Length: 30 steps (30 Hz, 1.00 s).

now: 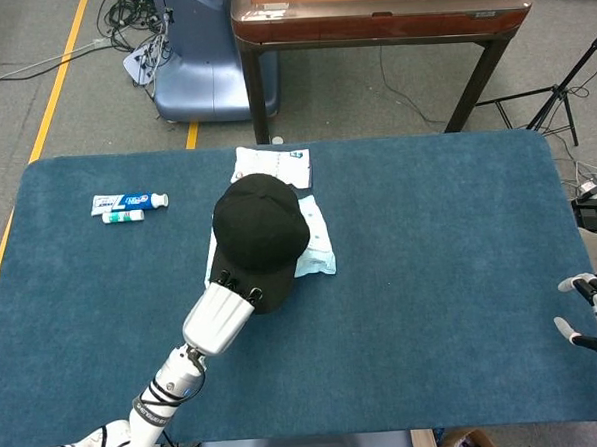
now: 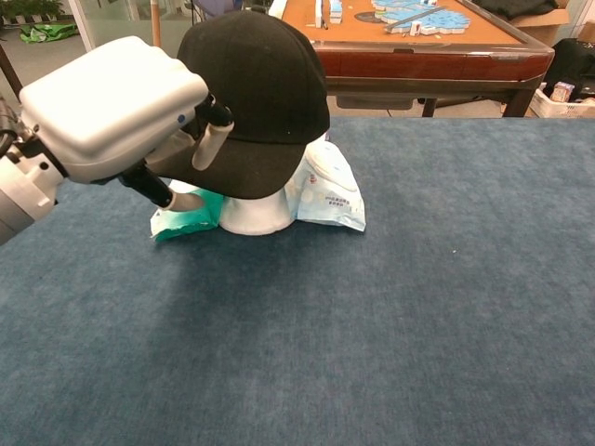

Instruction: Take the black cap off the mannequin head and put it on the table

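Note:
The black cap [image 1: 261, 230] [image 2: 265, 84] sits on the white mannequin head [image 2: 251, 214] in the middle of the blue table [image 1: 431, 277], brim pointing toward me and to the left. My left hand [image 1: 221, 318] [image 2: 112, 107] is at the brim. Its fingers [image 2: 210, 141] lie over the top of the brim and its thumb [image 2: 184, 200] reaches underneath, with the brim between them. The cap stays seated on the head. My right hand [image 1: 594, 313] hangs at the table's right edge with its fingers apart, holding nothing.
A white and blue packet [image 1: 315, 245] [image 2: 330, 190] and a green packet [image 2: 181, 221] lie against the mannequin's base. Another white packet [image 1: 273, 165] lies behind it. Toothpaste tubes [image 1: 127, 201] lie at the far left. A wooden table [image 1: 377, 4] stands beyond.

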Motion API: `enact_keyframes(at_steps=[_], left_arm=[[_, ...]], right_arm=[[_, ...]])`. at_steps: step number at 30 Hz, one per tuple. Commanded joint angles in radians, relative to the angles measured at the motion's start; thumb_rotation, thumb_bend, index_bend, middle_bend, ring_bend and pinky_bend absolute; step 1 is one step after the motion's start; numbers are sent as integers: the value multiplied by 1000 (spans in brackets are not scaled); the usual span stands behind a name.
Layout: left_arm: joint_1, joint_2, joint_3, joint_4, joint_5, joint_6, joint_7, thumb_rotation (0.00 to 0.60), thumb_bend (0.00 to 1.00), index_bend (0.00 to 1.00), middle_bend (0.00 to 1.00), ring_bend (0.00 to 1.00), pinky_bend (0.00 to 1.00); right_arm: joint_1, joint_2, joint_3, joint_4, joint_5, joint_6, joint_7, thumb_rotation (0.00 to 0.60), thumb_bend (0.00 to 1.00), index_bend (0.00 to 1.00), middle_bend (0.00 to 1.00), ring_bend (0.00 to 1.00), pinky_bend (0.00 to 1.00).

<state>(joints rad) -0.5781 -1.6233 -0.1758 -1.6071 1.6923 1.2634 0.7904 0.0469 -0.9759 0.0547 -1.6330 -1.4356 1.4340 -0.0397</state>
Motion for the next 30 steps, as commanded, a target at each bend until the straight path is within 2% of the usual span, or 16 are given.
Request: enact_keyframes(at_steps=[1,9,12,14,19,21,23,26,28,30], left_arm=[[-5,-10,-3,15,5,10,2,600,0,660,950,687,556],[-6,-18,-4,32,9,44,-14,600,0,660,949,687,557],[-6,-25,0,44,33,76,-61,600,0,642,931,673,557],[-7,-36,5,65,56,106,-114,600,0,597,888,637,557],[-7,-45,17,90,74,130,-163,600,0,427,731,488,555],[-7,-43,22,90,70,126,-176,600,0,359,590,384,555],[-9,-42,25,91,68,125,-200,600,0,319,416,323,560],[-13,-43,31,99,74,130,-251,600,0,299,233,270,567],[-18,-43,36,109,84,133,-281,600,0,325,192,216,538],[-21,-42,40,115,89,133,-297,600,0,370,165,150,470]], right_arm=[[0,0,0,0,0,0,0,600,246,398,373,304,568],[1,0,-1,0,0,-3,-2,600,246,398,373,304,568],[2,0,-2,0,0,-5,-4,600,246,398,373,304,567],[2,-1,-1,0,0,-6,-5,600,247,398,373,304,567],[3,-1,-1,-1,2,-8,-8,600,247,398,373,304,568],[3,-1,-1,-1,3,-8,-8,600,247,398,373,305,568],[3,-1,-1,-1,4,-8,-8,600,247,398,373,305,568],[3,-1,-1,-1,4,-8,-7,600,247,398,373,305,568],[3,-1,-1,0,5,-9,-6,600,247,398,373,305,567],[3,0,-1,1,5,-9,-5,600,246,398,373,305,567]])
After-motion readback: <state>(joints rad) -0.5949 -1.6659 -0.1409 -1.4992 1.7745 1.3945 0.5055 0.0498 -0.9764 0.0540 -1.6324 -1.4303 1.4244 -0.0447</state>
